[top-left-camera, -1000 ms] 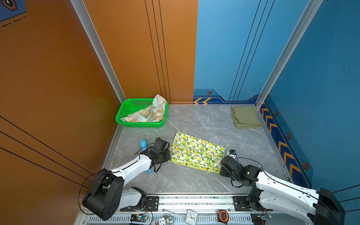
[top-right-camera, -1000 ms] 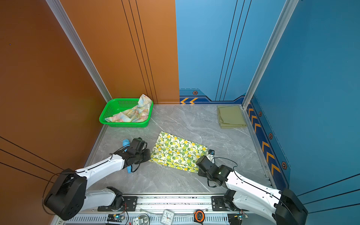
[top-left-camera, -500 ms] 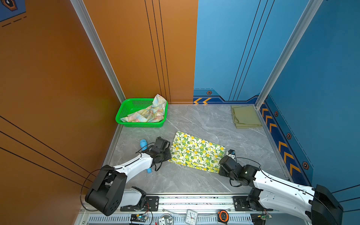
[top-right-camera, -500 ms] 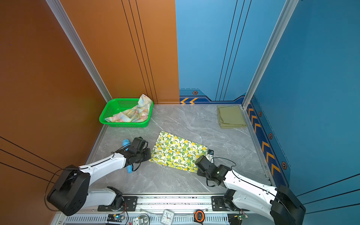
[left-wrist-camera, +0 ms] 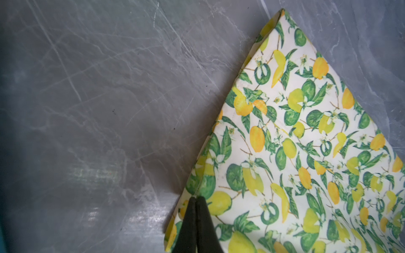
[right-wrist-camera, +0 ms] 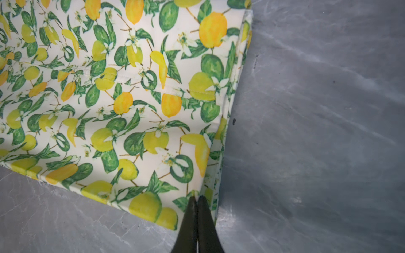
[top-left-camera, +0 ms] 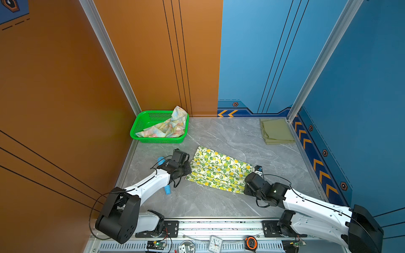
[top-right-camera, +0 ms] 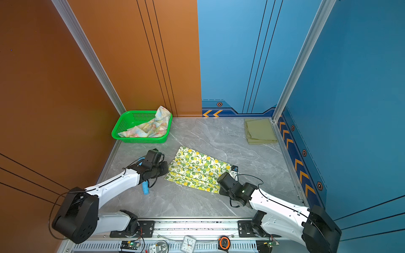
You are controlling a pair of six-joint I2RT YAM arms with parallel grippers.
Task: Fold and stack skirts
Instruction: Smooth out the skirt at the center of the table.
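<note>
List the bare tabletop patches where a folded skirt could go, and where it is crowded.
Free: far middle, between green basket and olive skirt; near strip between lemon skirt and front rail. Crowded: near left, around the blue toy and left arm.

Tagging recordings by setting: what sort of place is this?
Likely a purpose-built robot recording booth: orange and blue panel walls enclose a marble-look tabletop, and the left arm and right arm mount on a rail beside a clock and tape measure.
</note>
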